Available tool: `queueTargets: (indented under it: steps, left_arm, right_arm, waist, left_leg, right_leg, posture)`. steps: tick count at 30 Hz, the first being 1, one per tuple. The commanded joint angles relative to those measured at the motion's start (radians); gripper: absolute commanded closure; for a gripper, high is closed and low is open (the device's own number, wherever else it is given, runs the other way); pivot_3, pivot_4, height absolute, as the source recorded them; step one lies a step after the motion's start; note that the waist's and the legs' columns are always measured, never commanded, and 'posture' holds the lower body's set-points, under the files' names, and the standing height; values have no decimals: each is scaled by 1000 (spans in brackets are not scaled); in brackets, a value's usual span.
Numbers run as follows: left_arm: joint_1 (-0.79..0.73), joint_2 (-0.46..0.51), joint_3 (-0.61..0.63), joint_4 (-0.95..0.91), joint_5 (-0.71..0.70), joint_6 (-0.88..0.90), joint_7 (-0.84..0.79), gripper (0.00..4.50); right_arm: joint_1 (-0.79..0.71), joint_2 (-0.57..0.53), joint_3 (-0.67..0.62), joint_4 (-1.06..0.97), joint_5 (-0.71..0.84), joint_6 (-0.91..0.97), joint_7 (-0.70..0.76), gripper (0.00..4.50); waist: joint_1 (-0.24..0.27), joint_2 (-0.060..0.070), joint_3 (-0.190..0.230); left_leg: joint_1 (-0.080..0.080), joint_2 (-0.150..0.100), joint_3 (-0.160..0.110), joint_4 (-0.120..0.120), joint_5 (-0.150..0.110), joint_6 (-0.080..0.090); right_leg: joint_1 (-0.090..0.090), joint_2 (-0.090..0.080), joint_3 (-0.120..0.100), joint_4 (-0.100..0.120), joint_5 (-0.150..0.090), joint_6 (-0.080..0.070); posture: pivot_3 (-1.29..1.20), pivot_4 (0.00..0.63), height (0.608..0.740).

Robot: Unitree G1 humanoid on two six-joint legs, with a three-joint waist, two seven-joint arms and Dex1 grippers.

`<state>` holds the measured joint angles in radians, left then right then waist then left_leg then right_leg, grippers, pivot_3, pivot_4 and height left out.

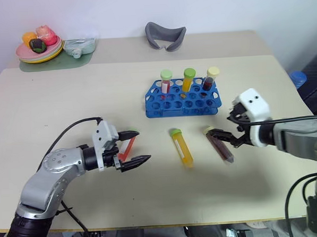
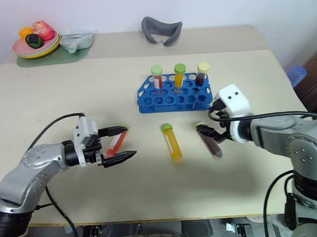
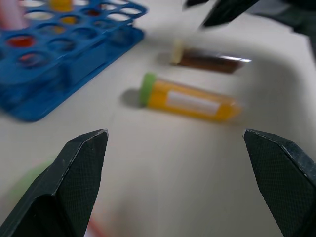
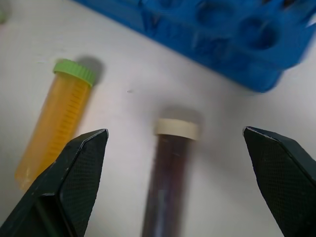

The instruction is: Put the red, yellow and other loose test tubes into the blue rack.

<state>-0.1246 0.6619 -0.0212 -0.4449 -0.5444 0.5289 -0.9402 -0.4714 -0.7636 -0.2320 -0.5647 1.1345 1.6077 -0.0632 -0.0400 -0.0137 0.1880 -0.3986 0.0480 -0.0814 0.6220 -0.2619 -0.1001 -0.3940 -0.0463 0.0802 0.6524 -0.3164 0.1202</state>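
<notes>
Left gripper point(image 1: 134, 147) nearest, fingers spread, held above red tube point(image 1: 126, 147) lying flat, not yet lined up with it. Right gripper point(image 1: 221, 138) likewise spread over maroon tube point(image 1: 220, 145). Yellow tube point(image 1: 182, 147) lies between. Blue rack point(image 1: 182, 97) behind, three tubes already upright.

Three loose tubes point(image 1: 182, 148) flat on table before blue rack point(image 1: 182, 97).
</notes>
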Motion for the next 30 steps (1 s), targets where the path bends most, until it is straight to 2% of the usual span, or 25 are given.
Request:
queueTargets:
  steps: [1,2,4,9,18,29,30]
  left_arm:
    - [-22,-16,-48,-1,21,-51,-29,15]
    - [-25,-22,-69,-3,30,-64,-39,15]
    - [-25,-33,-96,-5,40,-85,-52,15]
    - [-19,-34,-128,-10,69,-130,-70,15]
    - [47,-37,-128,-47,87,-160,-49,15]
    - [66,-34,-132,-37,103,-183,-45,15]
    - [65,-34,-132,-37,103,-183,-45,0]
  right_arm:
    - [-36,-162,130,103,494,-134,-435,0]
    - [-44,-242,221,130,677,-237,-576,0]
    - [-75,-319,361,155,838,-374,-735,0]
    - [-120,-306,523,166,838,-481,-865,0]
    - [-221,-224,655,296,838,-452,-994,0]
    - [-281,-191,671,412,838,-355,-952,0]
    - [-287,-190,674,419,838,-347,-946,568]
  waist:
    - [-1,1,0]
    - [1,4,2]
    - [-1,2,2]
    - [-6,3,2]
    - [-3,3,2]
    - [-4,3,2]
    - [-3,3,2]
  left_leg:
    - [-2,0,0,1,0,0]
    - [-5,0,0,5,-1,1]
    - [-9,0,0,10,-2,4]
    - [-8,0,0,10,-2,5]
    - [-9,0,0,11,-2,5]
    - [-8,0,0,11,-2,5]
    - [-9,0,0,11,-2,5]
  right_leg:
    - [-1,0,0,1,0,0]
    - [-3,0,0,2,0,0]
    - [-5,-1,-1,3,0,0]
    - [-5,1,0,6,0,0]
    - [-8,1,0,9,0,0]
    - [-8,1,0,10,0,0]
    - [-8,1,0,10,0,0]
  posture:
    - [0,150,740]
    - [0,150,740]
    - [0,150,740]
    - [0,150,740]
    - [0,150,740]
    - [0,150,740]
    - [0,150,740]
